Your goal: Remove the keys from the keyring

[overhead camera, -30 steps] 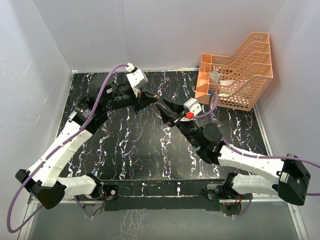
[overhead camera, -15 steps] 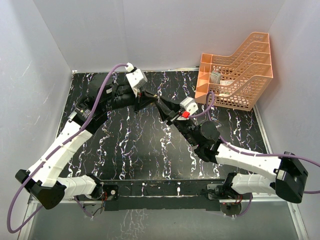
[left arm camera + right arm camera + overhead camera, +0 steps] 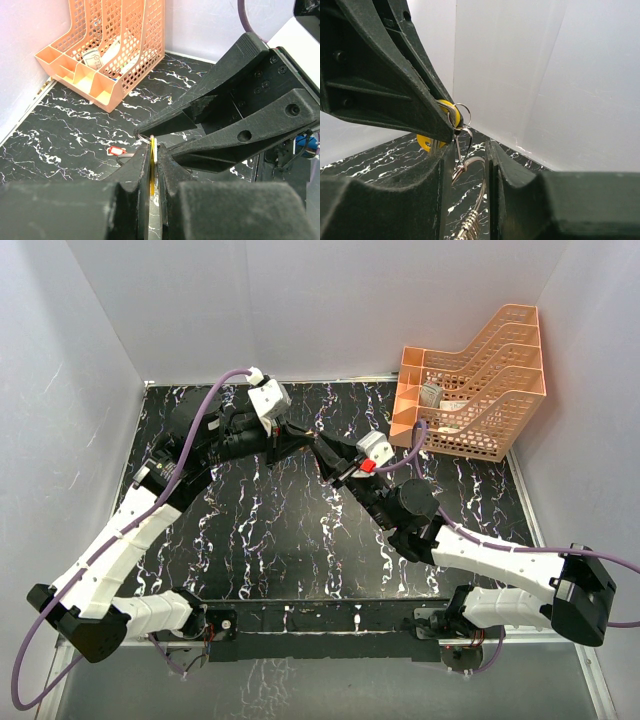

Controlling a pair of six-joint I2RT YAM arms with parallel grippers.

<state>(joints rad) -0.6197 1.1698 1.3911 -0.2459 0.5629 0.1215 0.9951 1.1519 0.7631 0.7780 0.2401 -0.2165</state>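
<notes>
My left gripper [image 3: 311, 436] [image 3: 155, 150] is shut on a key with a yellow head [image 3: 152, 172] [image 3: 425, 142], pinched edge-on between its fingers above the table. From that key hang a small split ring [image 3: 463, 113] and a silver clasp [image 3: 459, 150], which join the thin silver keyring [image 3: 483, 186]. My right gripper [image 3: 323, 448] [image 3: 469, 147] meets the left one tip to tip, its jaws narrowed on the keyring, which spans the gap between them. A red-headed key [image 3: 116, 150] hangs from the keyring above the marble table.
An orange mesh tray [image 3: 470, 380] [image 3: 100, 60] with small items in it stands at the back right corner. White walls close in the black marble table [image 3: 250, 530] at the back and on both sides.
My right gripper has moved a little to the left until its tips meet the left gripper's, and its jaws have narrowed slightly. The left gripper stays shut on the yellow key.
</notes>
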